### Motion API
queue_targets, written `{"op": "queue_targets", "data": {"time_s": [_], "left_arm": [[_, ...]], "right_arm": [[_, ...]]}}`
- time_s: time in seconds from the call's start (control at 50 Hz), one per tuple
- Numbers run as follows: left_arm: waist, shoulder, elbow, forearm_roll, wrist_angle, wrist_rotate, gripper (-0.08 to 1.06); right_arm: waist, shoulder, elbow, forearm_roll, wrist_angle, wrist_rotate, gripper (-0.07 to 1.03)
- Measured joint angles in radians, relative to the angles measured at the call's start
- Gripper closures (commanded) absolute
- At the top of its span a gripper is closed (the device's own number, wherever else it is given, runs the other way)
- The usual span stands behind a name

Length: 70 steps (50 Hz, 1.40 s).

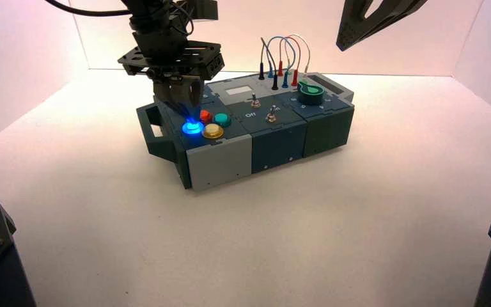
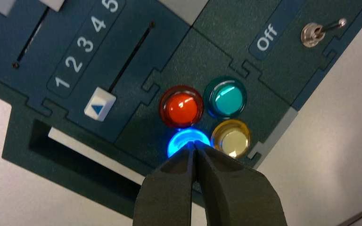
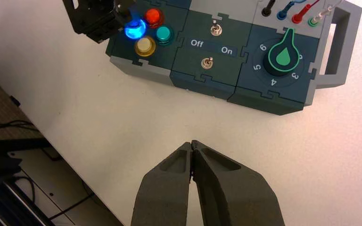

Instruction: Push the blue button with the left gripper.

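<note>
Now our left gripper (image 2: 193, 143), clenched with nothing in it, has its tips at the blue button (image 2: 188, 139), which glows right under them. If we drift sideways while pressing, we could catch the red (image 2: 182, 107) or yellow button (image 2: 232, 140) beside the tips; our right gripper (image 3: 192, 144) idles well apart, over the table (image 3: 122, 127).

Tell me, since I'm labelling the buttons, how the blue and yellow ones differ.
The blue button glows brightly; the yellow button shows no such glow. The left gripper's fingertips are at the blue button, while the yellow button sits beside them. Both are round.
</note>
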Motion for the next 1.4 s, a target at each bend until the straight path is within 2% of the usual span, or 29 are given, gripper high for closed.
{"op": "queue_targets", "data": {"time_s": [0.32, 0.58, 0.8, 0.92, 1.06, 1.4], "left_arm": [[0.000, -0.034, 0.005, 0.003, 0.055, 0.009, 1.01], [0.000, -0.084, -0.037, 0.020, 0.167, 0.026, 1.01], [0.002, -0.115, -0.086, 0.034, 0.252, 0.058, 1.01], [0.006, -0.124, -0.098, 0.035, 0.259, 0.086, 1.01], [0.028, -0.132, -0.100, 0.037, 0.262, 0.107, 1.01], [0.043, -0.146, -0.100, 0.041, 0.253, 0.156, 1.01]], "right_arm": [[0.000, 0.003, -0.002, 0.000, 0.000, 0.000, 0.98], [0.000, 0.029, -0.002, -0.011, 0.000, -0.006, 0.98], [-0.002, 0.069, -0.014, -0.040, 0.005, -0.052, 0.98], [-0.011, 0.094, -0.031, -0.061, 0.005, -0.075, 0.98], [-0.017, 0.115, -0.041, -0.077, 0.005, -0.117, 0.98], [-0.041, 0.120, -0.046, -0.138, 0.005, -0.123, 0.98]]}}
